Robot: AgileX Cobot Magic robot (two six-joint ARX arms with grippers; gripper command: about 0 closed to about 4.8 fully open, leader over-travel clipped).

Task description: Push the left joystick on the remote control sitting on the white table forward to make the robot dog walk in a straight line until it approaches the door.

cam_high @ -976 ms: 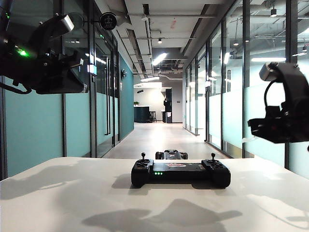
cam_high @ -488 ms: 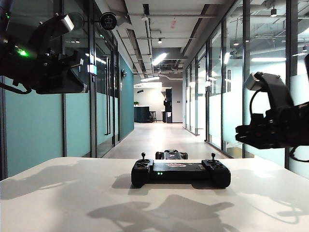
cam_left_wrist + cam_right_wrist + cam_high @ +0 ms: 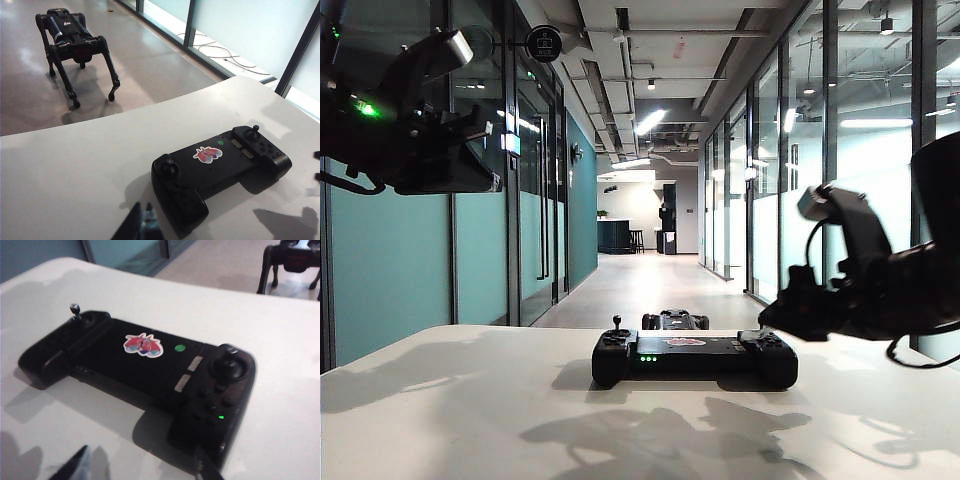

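The right hand, fingers spread, hangs over the remote control; left hand, grip unreadable, holds nothing.

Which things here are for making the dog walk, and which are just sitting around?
For the job: remote control, left joystick, robot dog, white table, right tool beside the remote, left tool up high.
Just around: sticker, floor cables.

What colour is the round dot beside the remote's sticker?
Green; clearest in the right wrist view.
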